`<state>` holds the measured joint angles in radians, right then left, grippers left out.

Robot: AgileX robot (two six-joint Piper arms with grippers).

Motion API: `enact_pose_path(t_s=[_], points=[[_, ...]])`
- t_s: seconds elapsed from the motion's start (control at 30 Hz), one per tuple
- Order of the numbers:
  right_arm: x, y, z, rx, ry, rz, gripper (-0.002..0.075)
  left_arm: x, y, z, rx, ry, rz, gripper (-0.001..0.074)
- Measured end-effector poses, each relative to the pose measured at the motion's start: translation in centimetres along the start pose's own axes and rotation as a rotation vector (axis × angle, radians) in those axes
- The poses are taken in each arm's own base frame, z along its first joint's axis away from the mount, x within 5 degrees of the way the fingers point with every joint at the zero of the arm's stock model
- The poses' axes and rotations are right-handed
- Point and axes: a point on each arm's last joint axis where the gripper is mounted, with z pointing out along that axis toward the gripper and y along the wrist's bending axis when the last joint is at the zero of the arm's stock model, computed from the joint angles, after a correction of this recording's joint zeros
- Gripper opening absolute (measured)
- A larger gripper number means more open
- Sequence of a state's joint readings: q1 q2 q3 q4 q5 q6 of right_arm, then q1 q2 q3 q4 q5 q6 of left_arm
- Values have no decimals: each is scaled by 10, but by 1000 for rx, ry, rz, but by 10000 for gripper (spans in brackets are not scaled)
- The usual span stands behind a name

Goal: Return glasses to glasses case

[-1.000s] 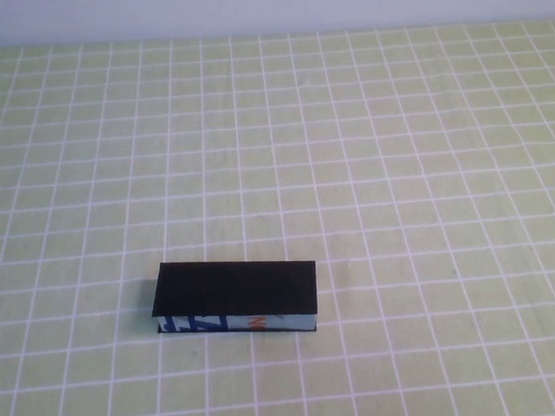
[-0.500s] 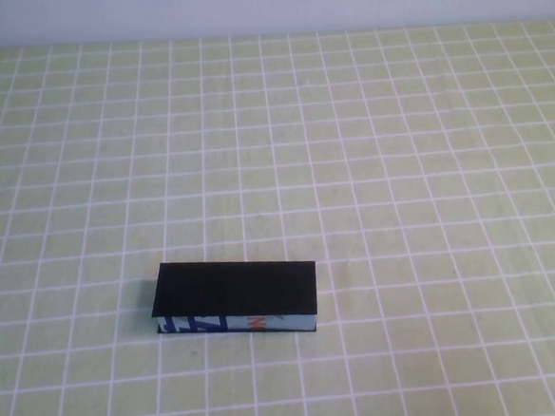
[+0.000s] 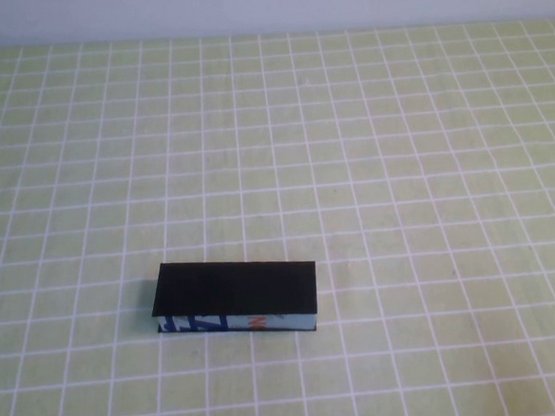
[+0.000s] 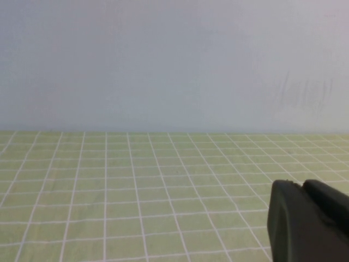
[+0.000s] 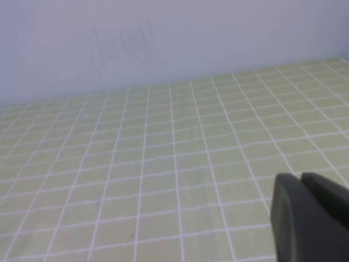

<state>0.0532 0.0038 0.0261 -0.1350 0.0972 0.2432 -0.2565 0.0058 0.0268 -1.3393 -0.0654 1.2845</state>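
The glasses case [image 3: 236, 297] lies on the green checked cloth, left of centre and near the front, with its black lid down flat and its blue-and-white printed front side facing me. The glasses are out of view. Neither arm shows in the high view. My left gripper [image 4: 301, 186] shows only in the left wrist view, its two black fingers pressed together over bare cloth, holding nothing. My right gripper [image 5: 300, 178] shows only in the right wrist view, fingers also pressed together and empty, over bare cloth.
The green cloth with a white grid [image 3: 370, 163] covers the whole table. A pale wall [image 3: 263, 4] runs along the far edge.
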Motion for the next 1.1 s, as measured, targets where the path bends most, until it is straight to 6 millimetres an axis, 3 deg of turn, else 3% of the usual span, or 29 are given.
enact_pose_path(t_s=[0.43, 0.53, 0.83, 1.1], points=[[4, 1, -1, -16, 35, 20, -11, 0, 0, 0, -2, -2, -1, -2], [4, 3, -1, -39, 42, -45, -11, 0, 0, 0, -2, -2, -1, -2], [24, 7, -4, -102, 257, -95, -11, 0, 0, 0, -2, -2, -1, -2], [25, 7, -4, -104, 264, -99, -11, 0, 0, 0, -2, -2, -1, -2]])
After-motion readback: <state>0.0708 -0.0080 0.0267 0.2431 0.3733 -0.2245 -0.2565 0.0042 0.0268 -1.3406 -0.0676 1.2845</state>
